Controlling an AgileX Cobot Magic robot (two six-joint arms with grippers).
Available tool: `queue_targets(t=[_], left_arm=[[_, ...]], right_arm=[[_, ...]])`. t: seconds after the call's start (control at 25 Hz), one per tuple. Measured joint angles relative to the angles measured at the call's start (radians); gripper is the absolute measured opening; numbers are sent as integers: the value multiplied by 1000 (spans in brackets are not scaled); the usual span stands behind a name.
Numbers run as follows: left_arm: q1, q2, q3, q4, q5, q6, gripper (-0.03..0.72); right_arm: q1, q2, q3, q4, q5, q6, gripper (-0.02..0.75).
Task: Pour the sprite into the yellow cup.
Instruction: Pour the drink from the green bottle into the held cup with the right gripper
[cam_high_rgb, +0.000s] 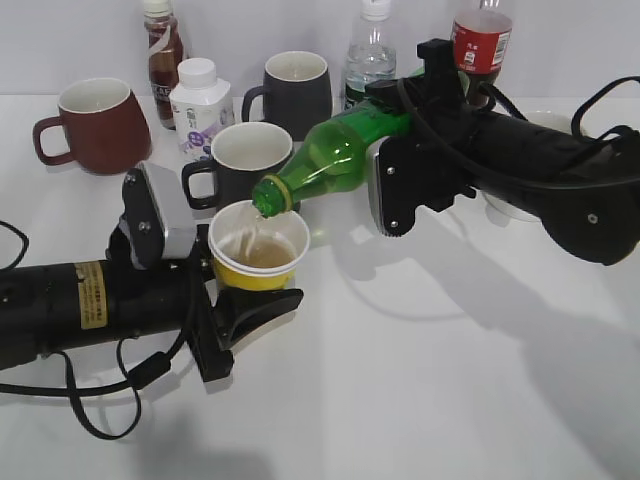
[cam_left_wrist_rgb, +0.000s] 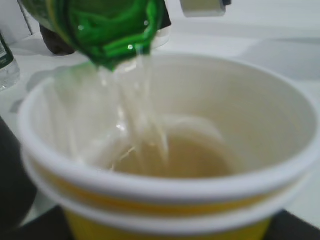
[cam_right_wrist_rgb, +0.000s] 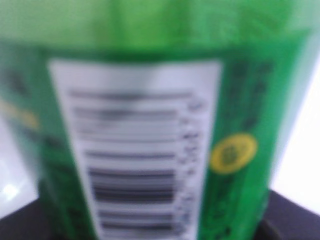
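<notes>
The sprite (cam_high_rgb: 335, 152) is a green bottle tipped down to the left, its open mouth over the yellow cup (cam_high_rgb: 260, 270). Clear liquid streams into the cup. My right gripper (cam_high_rgb: 400, 150) is shut on the sprite's body; the right wrist view is filled by its blurred label and barcode (cam_right_wrist_rgb: 140, 155). My left gripper (cam_high_rgb: 250, 290) is shut on the yellow cup and holds it upright. In the left wrist view the cup's white rim (cam_left_wrist_rgb: 165, 185) fills the frame, with the bottle mouth (cam_left_wrist_rgb: 115, 35) above and liquid pooling inside.
Behind stand a dark red mug (cam_high_rgb: 92, 125), two dark mugs (cam_high_rgb: 245, 160) (cam_high_rgb: 295, 92), a white milk bottle (cam_high_rgb: 200, 105), a brown drink bottle (cam_high_rgb: 163, 55), a clear water bottle (cam_high_rgb: 371, 60), a cola bottle (cam_high_rgb: 482, 45) and a white bowl (cam_high_rgb: 520, 205).
</notes>
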Motion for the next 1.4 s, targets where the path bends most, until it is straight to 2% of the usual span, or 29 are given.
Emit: queue_targets(t=[0.84, 1.16, 1.4], left_arm=[[0, 0, 0, -1, 2, 0, 425], [0, 0, 0, -48, -9, 0, 425], [0, 0, 0, -106, -67, 0, 425]], right_arm=[[0, 0, 0, -1, -1, 1, 407], [0, 0, 0, -13, -1, 276, 407], [0, 0, 0, -39, -1, 591, 407]])
